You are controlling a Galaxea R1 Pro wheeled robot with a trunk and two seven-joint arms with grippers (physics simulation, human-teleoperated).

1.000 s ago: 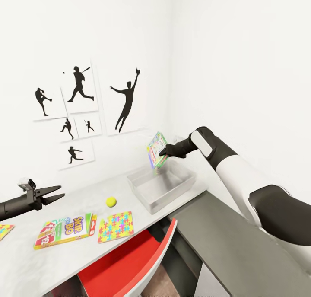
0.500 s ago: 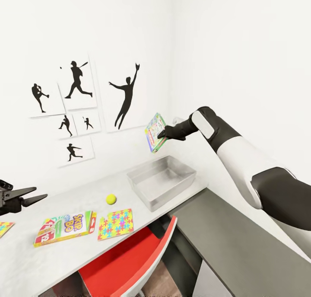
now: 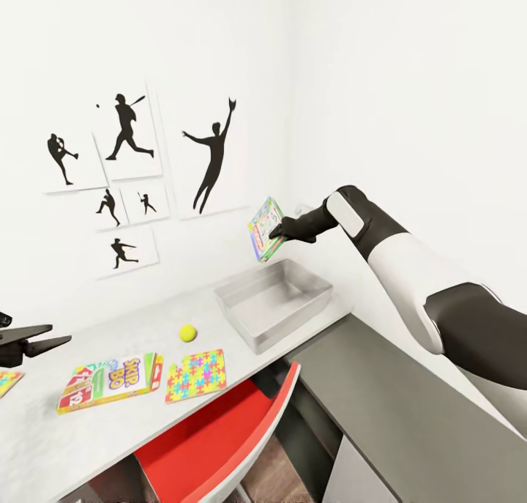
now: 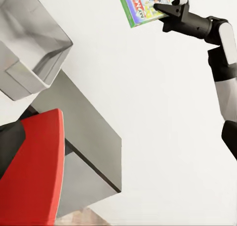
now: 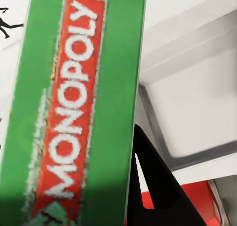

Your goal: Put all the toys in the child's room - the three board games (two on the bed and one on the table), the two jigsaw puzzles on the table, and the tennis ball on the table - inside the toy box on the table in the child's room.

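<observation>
White walls meet in the corner behind the table (image 3: 110,415). On it I count one SKIP-BO box (image 3: 110,382), one whole puzzle (image 3: 196,375) beside it, a second puzzle (image 3: 7,381) at the left edge, one ball (image 3: 188,332) and one toy box (image 3: 272,303) at the right end. My right gripper (image 3: 276,232) pinches the green Monopoly box (image 3: 264,228) in open air above the toy box's far rim, tilted on edge, long axis running up. My left gripper (image 3: 40,338) hovers spread over the table's left end, well apart from everything. A red chair (image 3: 219,444) stands at the near edge.
</observation>
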